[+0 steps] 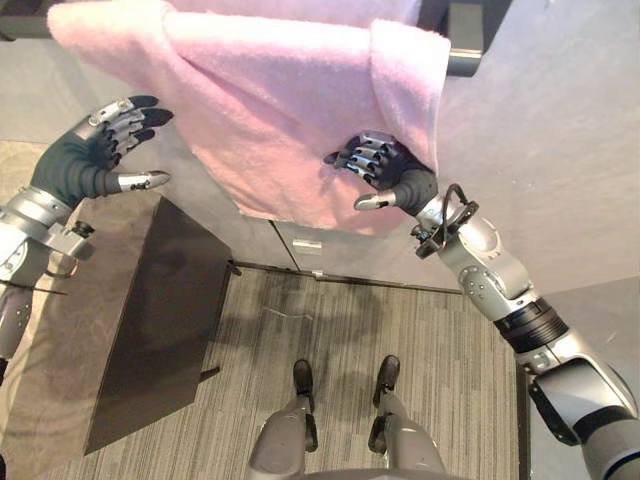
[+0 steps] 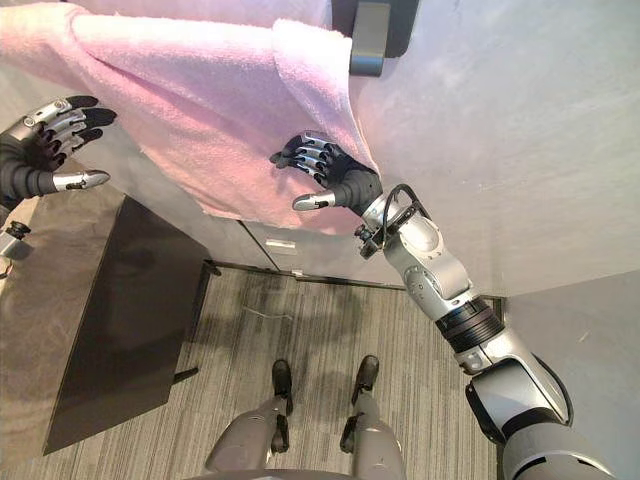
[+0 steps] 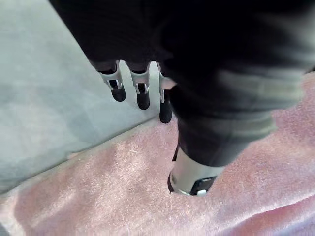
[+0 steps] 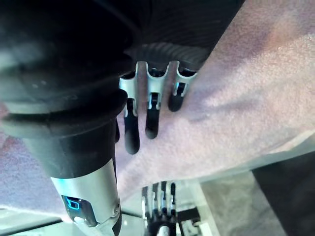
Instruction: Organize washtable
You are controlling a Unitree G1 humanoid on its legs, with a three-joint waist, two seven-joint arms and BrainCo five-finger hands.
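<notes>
Behind both hands: pale grey wall (image 1: 560, 150), running past the right hand on its outer side. Floor (image 1: 400, 330) shows below the wall's bottom edge, on the wrist side of both hands.

Pink towel (image 1: 270, 110) hangs spread against the wall between the two hands, one side folded over just past the right hand's fingertips. Its lower corner ends short of the wall's bottom edge, beside the right thumb.

Dark flat panel (image 1: 150, 320) sits below the left hand, on the wrist side, slanting down to the floor. Dark fixture (image 2: 372, 35) sits well beyond the right hand, at the towel's far edge.

Right hand (image 1: 385, 170): over the towel near the fold, fingers loosely bent, thumb out, gripping nothing. Looks like fingertip contact with the cloth, can't confirm.

Left hand (image 1: 95, 150): at the towel's left edge, fingers spread and relaxed, thumb out, empty. Its wrist view puts the fingers (image 3: 142, 96) over bare wall and the thumb over the towel.
</notes>
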